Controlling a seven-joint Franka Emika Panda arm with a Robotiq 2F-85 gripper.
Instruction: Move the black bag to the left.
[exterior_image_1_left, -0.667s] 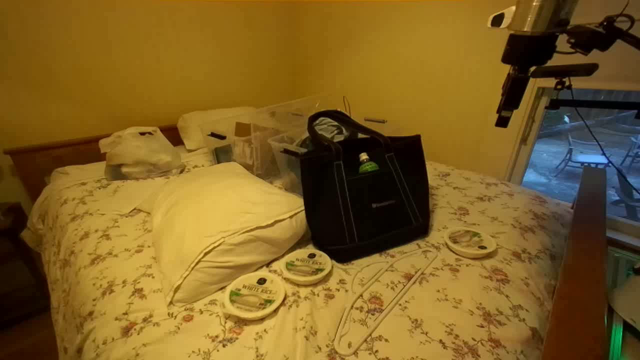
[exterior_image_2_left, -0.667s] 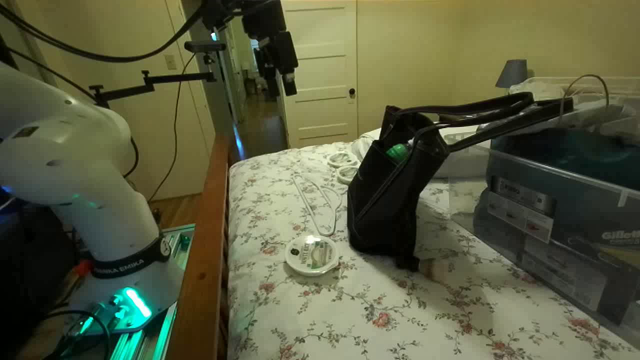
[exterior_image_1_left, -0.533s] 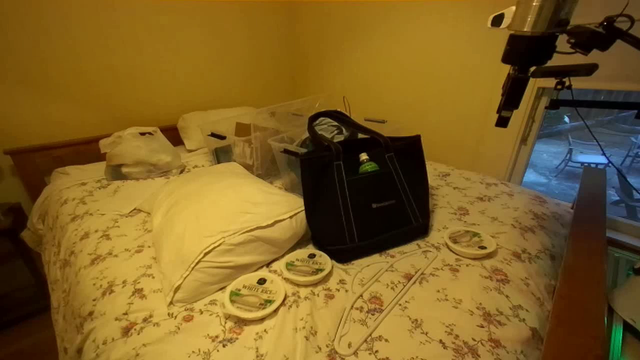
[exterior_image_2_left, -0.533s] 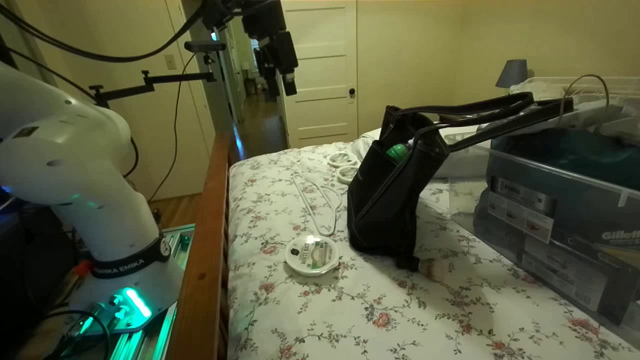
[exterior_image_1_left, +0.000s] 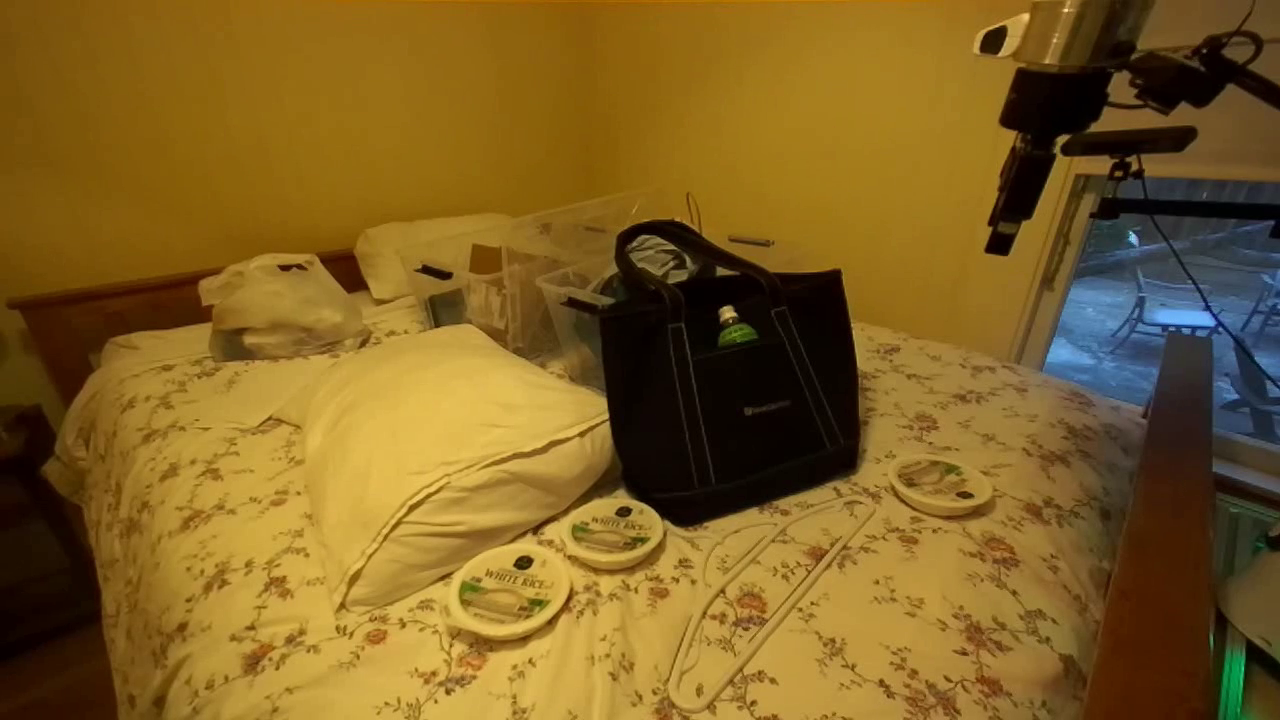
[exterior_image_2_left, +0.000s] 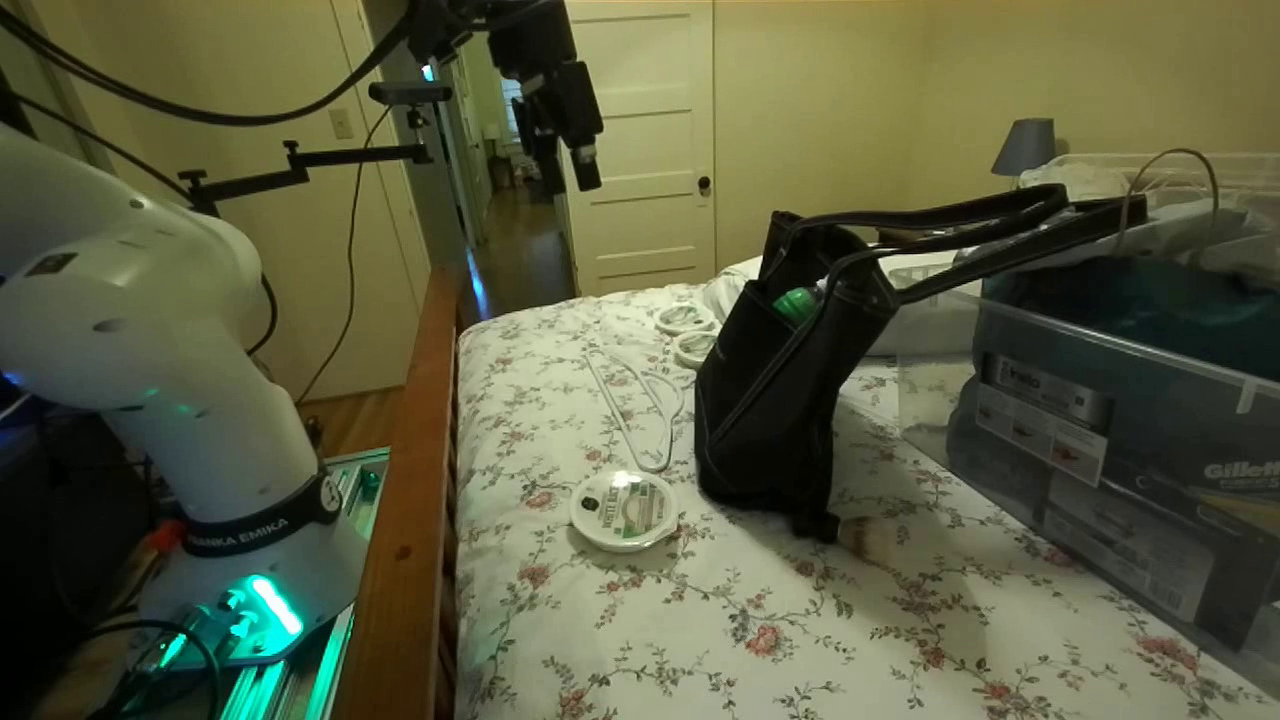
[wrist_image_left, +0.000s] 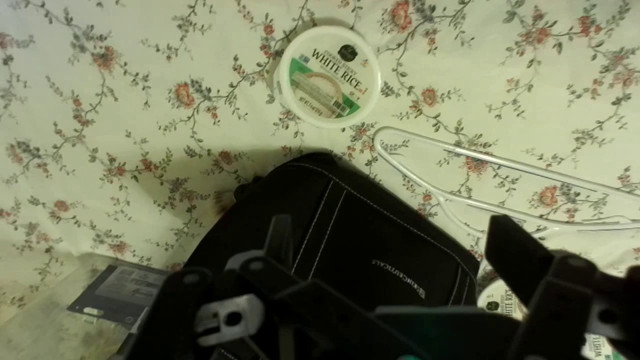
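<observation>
Black bag (exterior_image_1_left: 735, 405) (tilted): well apart from fingers (wrist_image_left: 515, 255).

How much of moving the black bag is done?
Nothing looks done: the black SkinCeuticals tote stands tilted on the floral bedding, ungripped. In hand: nothing; the gripper hangs open in the air, away from the tote. To go, probably: gripping the tote, then moving it left.

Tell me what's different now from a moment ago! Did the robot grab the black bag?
Only the jaws moved: standing open, they shifted a tiny bit sideways, toward the black tote bag, as both exterior views show. They took hold of nothing and let nothing go. The bag, pillow, white rice bowls and white hanger stayed put.
</observation>
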